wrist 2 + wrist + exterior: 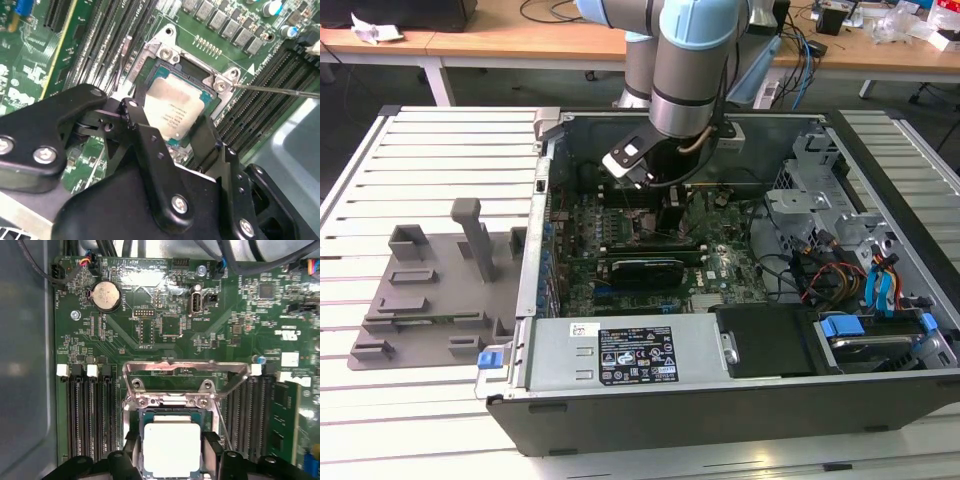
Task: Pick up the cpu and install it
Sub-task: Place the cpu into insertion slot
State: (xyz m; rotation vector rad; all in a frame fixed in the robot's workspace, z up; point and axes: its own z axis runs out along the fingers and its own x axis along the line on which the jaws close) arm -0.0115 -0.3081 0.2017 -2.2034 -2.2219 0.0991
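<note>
Cpu (170, 105) position was the whole matter at this moment: you had it loose between the part-open fingers, pale metal top facing up, right at the socket (167, 50) on the motherboard (165, 325). In both wrist views the two black fingers (131, 452) stood beside opposite edges of the cpu, so I judged the gripper loose around it, not closed on it.

Taking the raised load plate (187, 371) as twelve o'clock from the cpu, the fingers sat at nine and three, and the edges at six and twelve were free. The cpu was near enough square (no long axis worth speaking of), and its sides ran in line with the socket's sides as far as I could see.

It lay flat at the socket opening, directly under the gripper. Whether it was fully bedded on the contacts, I could not tell. The thin socket lever (280, 91) stood off to one side, apart from the cpu.

In the exterior view your arm (690, 80) reached down into the open computer case (670, 430) toward its twelve o'clock wall. The grey tray (420, 290) lay outside the case at nine o'clock, well apart from the gripper.
</note>
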